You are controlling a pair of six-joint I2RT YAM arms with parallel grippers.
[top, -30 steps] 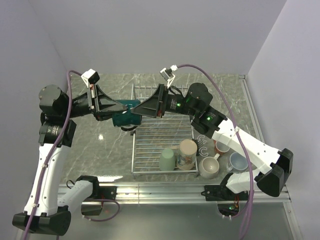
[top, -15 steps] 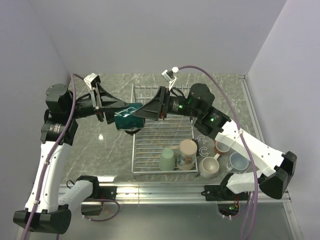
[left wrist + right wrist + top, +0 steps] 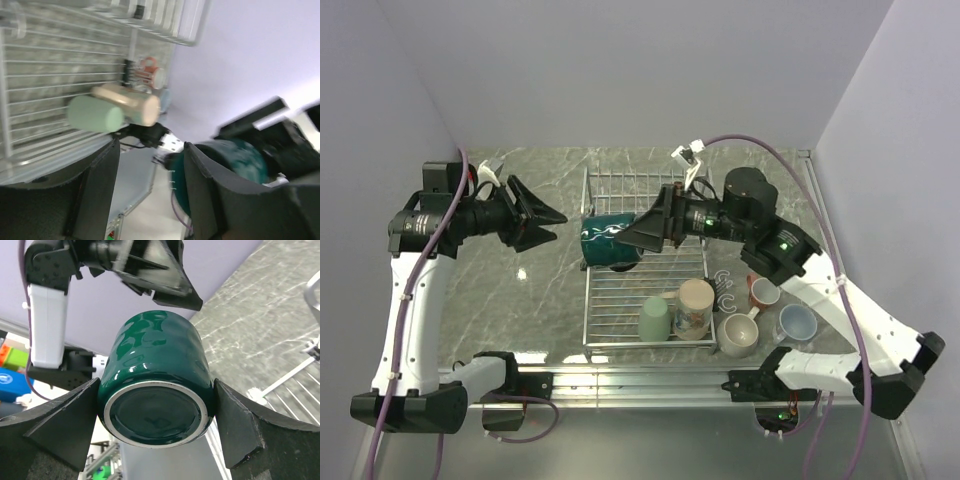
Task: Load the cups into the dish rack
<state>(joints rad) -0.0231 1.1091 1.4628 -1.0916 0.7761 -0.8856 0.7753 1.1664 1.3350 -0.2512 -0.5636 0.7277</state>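
Within rack [image 3: 620, 288]: two mugs [image 3: 655, 320]; right jaws grip teal mug [image 3: 610, 240]; left jaws spread, empty.

R claw [image 3: 156, 412] | pinches dark teal mug [image 3: 157, 355] both sides, base twd cam | L claw [image 3: 167, 292] just beyond mug

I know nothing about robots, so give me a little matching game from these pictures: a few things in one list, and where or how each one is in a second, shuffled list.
Things:
1. dark teal mug
2. light green mug
3. pale blue mug
4. left fingers

Places or states:
A. on the table, right of the dish rack
B. open, holding nothing
C. gripped between the right fingers
D. in the dish rack, next to the tan mug

Pairs: 1-C, 2-D, 3-A, 4-B.
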